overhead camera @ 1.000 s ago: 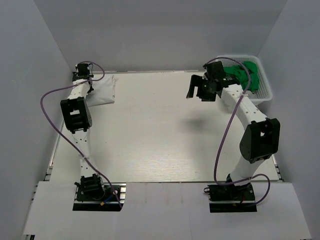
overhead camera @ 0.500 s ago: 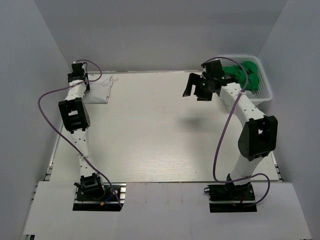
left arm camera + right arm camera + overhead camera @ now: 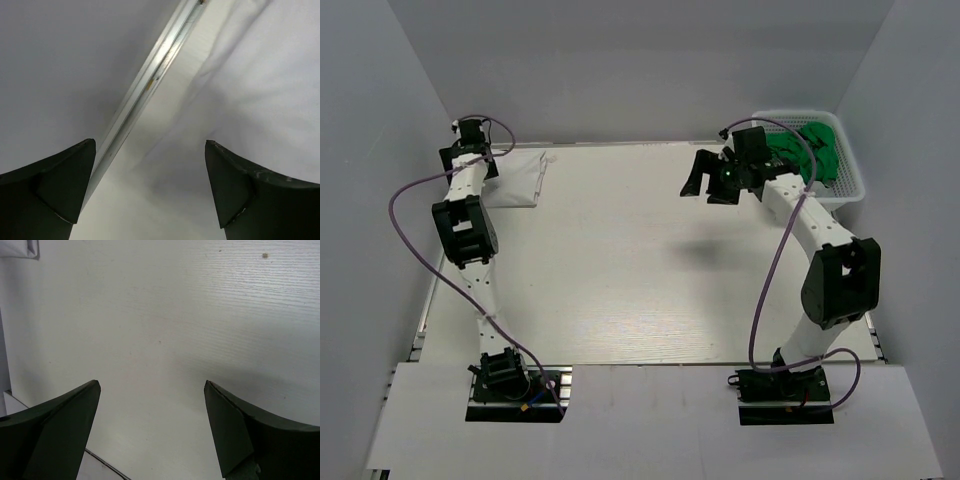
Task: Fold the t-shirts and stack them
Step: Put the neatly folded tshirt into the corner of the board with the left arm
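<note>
Grey walls (image 3: 620, 70) stand around a pale worktop (image 3: 620, 270) with a wood grain. The white t-shirt (image 3: 520, 178) lies flat at the far left corner, close to the metal edge (image 3: 150, 82) of the worktop. The green t-shirts (image 3: 812, 150) sit bunched up in a white basket (image 3: 853, 188) at the far right corner. The left tool (image 3: 150, 145) hangs over the left side of the white t-shirt, spread wide and holding nothing. The right tool (image 3: 151, 384) hangs over bare worktop, left of the basket. It is spread wide too, with nothing in it.
</note>
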Controlling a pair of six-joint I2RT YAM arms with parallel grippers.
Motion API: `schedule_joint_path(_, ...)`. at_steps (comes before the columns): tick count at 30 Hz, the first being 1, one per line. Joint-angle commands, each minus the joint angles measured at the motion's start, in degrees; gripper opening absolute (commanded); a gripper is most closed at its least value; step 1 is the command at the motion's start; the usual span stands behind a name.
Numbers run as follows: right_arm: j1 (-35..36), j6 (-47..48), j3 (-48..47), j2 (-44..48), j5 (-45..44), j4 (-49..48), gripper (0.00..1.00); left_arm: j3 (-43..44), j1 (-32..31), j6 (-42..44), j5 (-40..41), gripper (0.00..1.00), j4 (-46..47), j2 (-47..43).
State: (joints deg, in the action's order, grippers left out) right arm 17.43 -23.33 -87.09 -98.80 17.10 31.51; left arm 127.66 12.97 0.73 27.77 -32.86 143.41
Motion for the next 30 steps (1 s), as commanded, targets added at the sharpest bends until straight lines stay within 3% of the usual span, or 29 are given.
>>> schedule_joint_path(1, 0.3, 1.4, 1.9, 6.4, 0.8, -2.2, 0.9, 0.1, 0.2, -10.0, 4.0, 1.0, -8.3, -13.8)
schedule_joint_path(6, 0.1, 0.8, 11.7, 15.1, 0.8, -5.5, 0.9, -15.6, -1.0, -18.9, 6.7, 1.0, -12.3, -26.1)
schedule_joint_path(8, 0.0, 0.3, 16.8, 19.6, 1.6, -7.4, 0.9, -19.5, -1.0, -19.8, 2.2, 1.0, -13.5, -32.7)
schedule_joint_path(10, 0.0, 0.0, 19.1, 22.8, 1.2, -7.6, 0.9, -22.3, -1.5, -20.4, -5.2, 1.0, -15.3, -37.8)
schedule_joint_path(13, 0.0, 0.6, 28.1, 29.4, 1.3, -10.1, 0.9, -36.4, -2.9, -21.6, -20.0, 1.0, -10.7, -52.4)
schedule_joint_path(14, 0.2, 0.7, 29.8, 31.9, 2.7, -11.5, 0.9, -47.6, -3.5, -23.1, -24.1, 1.0, -7.6, -57.0)
schedule_joint_path(18, -0.1, -1.1, 38.9, 38.6, 5.7, -14.6, 0.9, -73.7, -8.3, -28.7, -47.5, 1.0, 9.2, -80.1)
schedule_joint_path(19, 0.1, -1.3, 42.8, 40.4, 5.7, -15.2, 0.9, -80.0, -10.1, -30.5, -48.8, 1.0, 12.7, -88.4)
schedule_joint_path(23, 0.1, -1.3, 47.4, 44.7, 4.6, -14.0, 0.9, -83.4, -11.8, -28.5, -42.0, 1.0, 4.5, -100.4)
schedule_joint_path(25, 0.1, -1.1, 48.5, 45.2, 7.1, -14.7, 0.9, -81.8, -11.8, -26.9, -39.6, 1.0, -0.8, -102.2)
schedule_joint_path(30, 0.1, -2.2, 49.2, 46.2, 8.0, -16.1, 0.9, -81.2, -11.8, -25.7, -36.9, 1.0, -3.2, -105.8)
